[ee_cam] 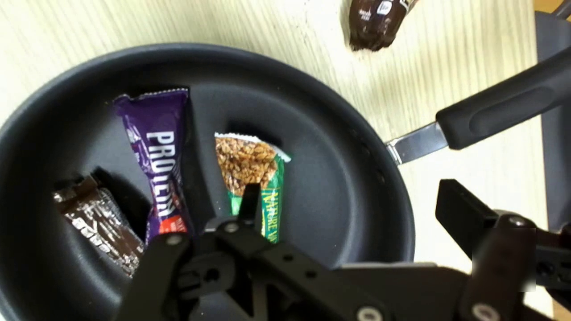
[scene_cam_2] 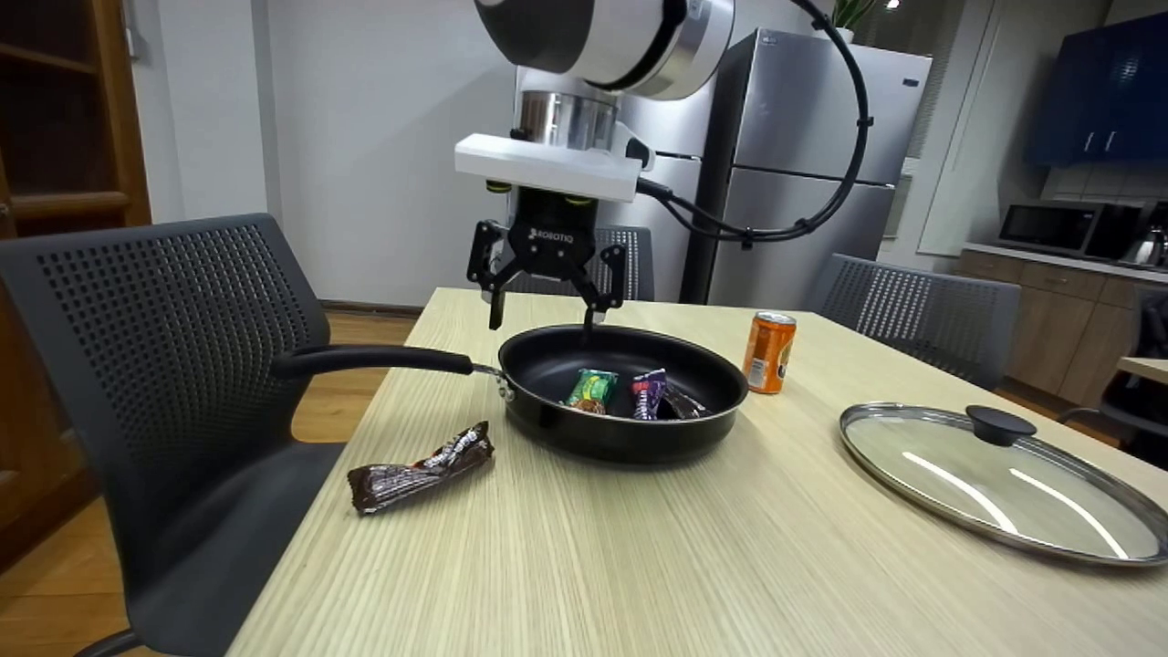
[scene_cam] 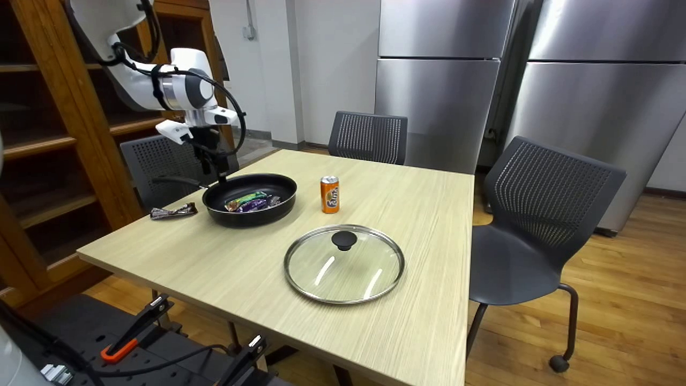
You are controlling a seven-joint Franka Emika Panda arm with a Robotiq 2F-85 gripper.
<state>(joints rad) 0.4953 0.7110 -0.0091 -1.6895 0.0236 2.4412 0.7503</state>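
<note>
Wrist view: hovering astride pan rim point(ee_cam: 401, 214), with fingers point(ee_cam: 461, 213) wide, empty; probably positioning, next needing shift toward brown bar outside pan, twelve o'clock.

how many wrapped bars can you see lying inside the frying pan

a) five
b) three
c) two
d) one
b, since the wrist view shows a purple bar, a green bar and a brown bar in the frying pan, while the fourth bar lies outside it on the table.
</note>
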